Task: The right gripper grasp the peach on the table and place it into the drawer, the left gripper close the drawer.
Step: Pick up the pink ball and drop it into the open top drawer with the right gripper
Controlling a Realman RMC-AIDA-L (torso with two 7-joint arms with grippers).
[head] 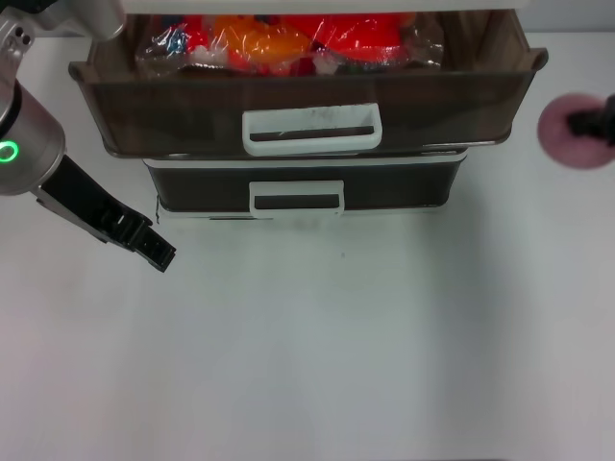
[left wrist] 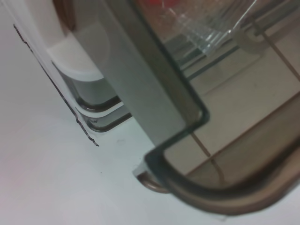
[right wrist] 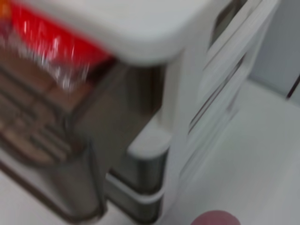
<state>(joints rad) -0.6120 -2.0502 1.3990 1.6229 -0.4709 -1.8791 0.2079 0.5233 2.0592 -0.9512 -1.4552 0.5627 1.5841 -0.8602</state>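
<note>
Two claws in view. Right claw [head: 588, 123], slim and black, enters at the head view's right edge, its tips pressed against the soft matte pink peach [head: 572, 132]; looks clenched on the peach, though the fingers are only partly visible. Peach sits at the claw tip, just right of the open drawer's right corner, outside it; cannot tell if it touches the plain white surface [head: 317, 346] or is lifted. In the right wrist view only the peach's top [right wrist: 214, 218] shows at the frame edge, near the white cabinet [right wrist: 187, 93] corner.

Wide dark-brown translucent plastic drawer [head: 307, 106] with white loop handle [head: 312, 129] is pulled out, well left of the right claw. Orange and red wrapped packets [head: 279, 40] lie inside it. A second brown drawer [head: 303, 187] below it is pushed in.

Left claw [head: 154, 248], black and pointed, on the thick silver arm with green ring light [head: 8, 151], hangs over the surface; the lower drawer's left corner is just beside it, up and right. Fingers look pressed together, holding nothing. Left wrist view shows the open drawer's corner [left wrist: 187, 154] close by.
</note>
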